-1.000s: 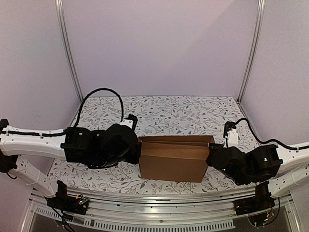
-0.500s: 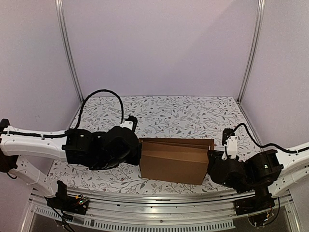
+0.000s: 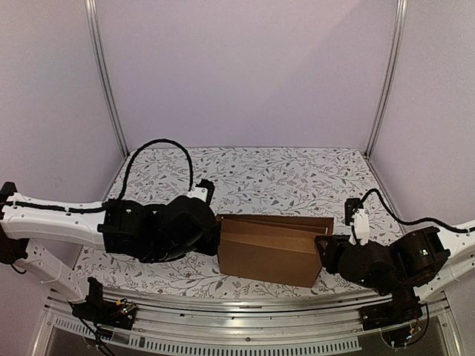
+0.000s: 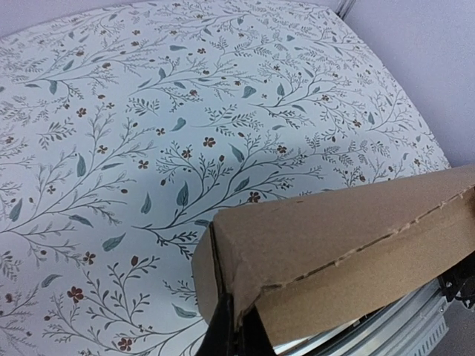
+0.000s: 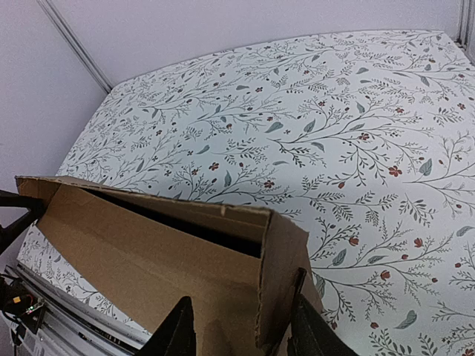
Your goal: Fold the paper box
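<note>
The paper box (image 3: pixel 271 251) is a brown cardboard mailer, partly folded, standing on the floral table between my two arms with its top slot open. My left gripper (image 3: pixel 217 236) is at the box's left end. In the left wrist view it (image 4: pixel 238 304) is shut on the left corner wall of the box (image 4: pixel 349 230). My right gripper (image 3: pixel 323 251) is at the box's right end. In the right wrist view it (image 5: pixel 242 298) is open, and its fingers (image 5: pixel 178 334) straddle the right corner of the box (image 5: pixel 148 248), one in front of the front wall and one beside the end flap.
The floral tablecloth (image 3: pixel 260 174) covers the table behind the box. The metal front rail (image 3: pixel 237 319) runs close below the box. Purple walls with metal posts (image 3: pixel 104 81) close in the back and sides. A black cable (image 3: pixel 159 141) loops over my left arm.
The box has shifted slightly right and toward the front rail, and both grippers moved with it. My right arm has moved slightly toward the near edge.
</note>
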Motion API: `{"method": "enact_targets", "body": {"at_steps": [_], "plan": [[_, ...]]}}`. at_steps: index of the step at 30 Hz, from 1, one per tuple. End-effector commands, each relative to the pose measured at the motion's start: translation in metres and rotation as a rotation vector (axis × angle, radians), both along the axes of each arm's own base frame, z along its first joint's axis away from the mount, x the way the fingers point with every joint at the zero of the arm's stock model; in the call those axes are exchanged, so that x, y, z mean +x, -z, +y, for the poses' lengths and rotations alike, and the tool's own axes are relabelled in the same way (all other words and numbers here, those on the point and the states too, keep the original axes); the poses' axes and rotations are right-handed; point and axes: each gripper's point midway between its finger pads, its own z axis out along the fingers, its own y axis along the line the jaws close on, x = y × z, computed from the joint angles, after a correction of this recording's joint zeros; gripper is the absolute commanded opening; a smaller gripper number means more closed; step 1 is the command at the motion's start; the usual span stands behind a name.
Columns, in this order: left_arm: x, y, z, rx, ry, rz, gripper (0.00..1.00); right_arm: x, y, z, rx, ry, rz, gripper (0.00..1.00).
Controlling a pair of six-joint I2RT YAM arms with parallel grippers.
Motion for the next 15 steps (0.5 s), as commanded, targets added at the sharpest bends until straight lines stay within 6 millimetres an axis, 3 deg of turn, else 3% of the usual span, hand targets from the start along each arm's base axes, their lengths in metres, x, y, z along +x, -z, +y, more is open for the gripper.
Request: {"method": "enact_targets", "body": {"at_steps": [1,7,15], "plan": [[-0.026,0.055,0.014,0.174,0.068,0.123,0.00,-0.007,-0.011,-0.005,-0.022,-0.065,0.028,0.44],[-0.026,0.055,0.011,0.179,0.076,0.120,0.00,-0.008,-0.026,-0.014,0.001,-0.064,0.029,0.44],[-0.026,0.055,0.013,0.178,0.076,0.118,0.00,-0.006,-0.023,-0.017,-0.064,-0.035,0.030,0.25]]}}
